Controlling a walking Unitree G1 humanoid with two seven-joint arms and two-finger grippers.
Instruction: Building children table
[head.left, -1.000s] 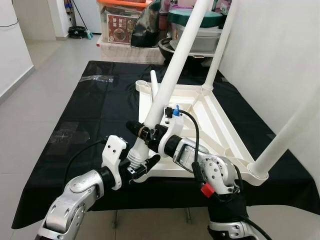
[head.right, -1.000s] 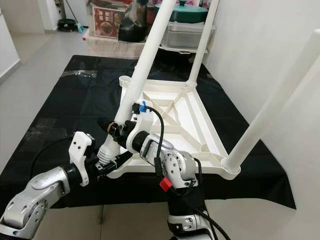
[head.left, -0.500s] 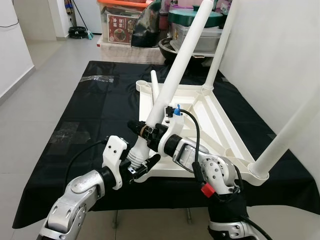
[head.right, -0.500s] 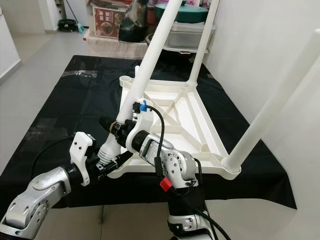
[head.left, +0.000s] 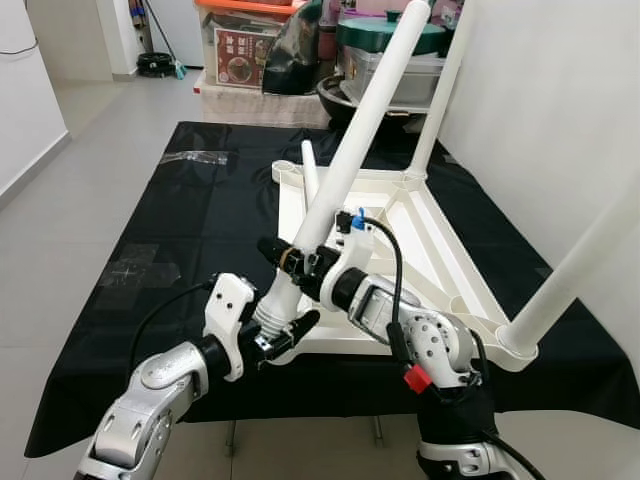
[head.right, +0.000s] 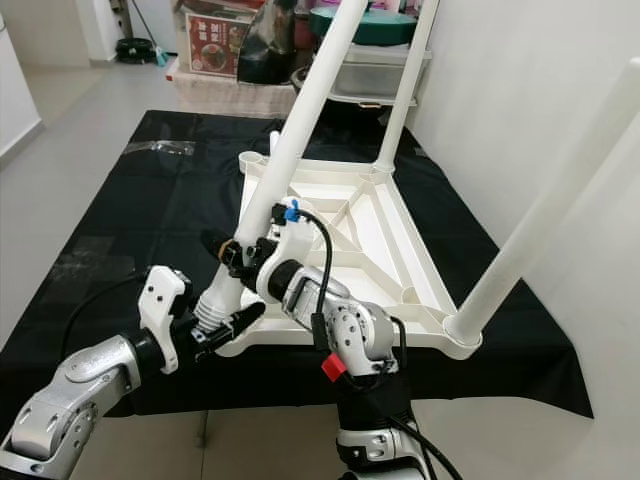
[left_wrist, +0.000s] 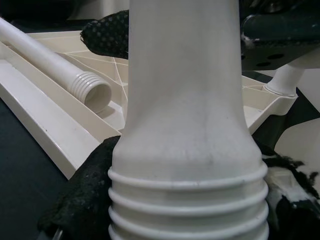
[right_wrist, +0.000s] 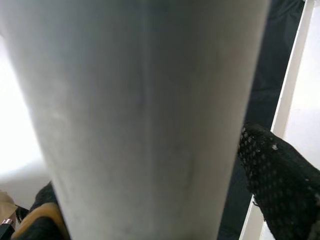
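- I see the upturned white tabletop (head.left: 420, 255) lying on the black-clothed counter (head.left: 150, 250), its ribbed underside facing up
- Two white legs already stand in its sockets: one at the far right corner (head.left: 440, 95), one at the near right corner (head.left: 580, 265)
- A third white leg (head.left: 345, 175) leans tilted over the near left corner, its ribbed threaded end (left_wrist: 187, 200) lowest and close above that corner; I cannot tell whether it touches the socket
- My left pincer (head.left: 275, 338) is clenched on that ribbed end, black fingers (left_wrist: 85, 200) on both sides of the thread
- My right pincer (head.left: 290, 262) grasps the same leg higher up the shaft, one dotted black finger (right_wrist: 275, 175) lying against the tube
- A fourth leg (left_wrist: 55, 67) lies loose inside the tabletop's frame, threaded mouth towards the near side
- Beyond the counter sit storage boxes (head.left: 245, 45) and a pot with a green lid (head.left: 385, 35)
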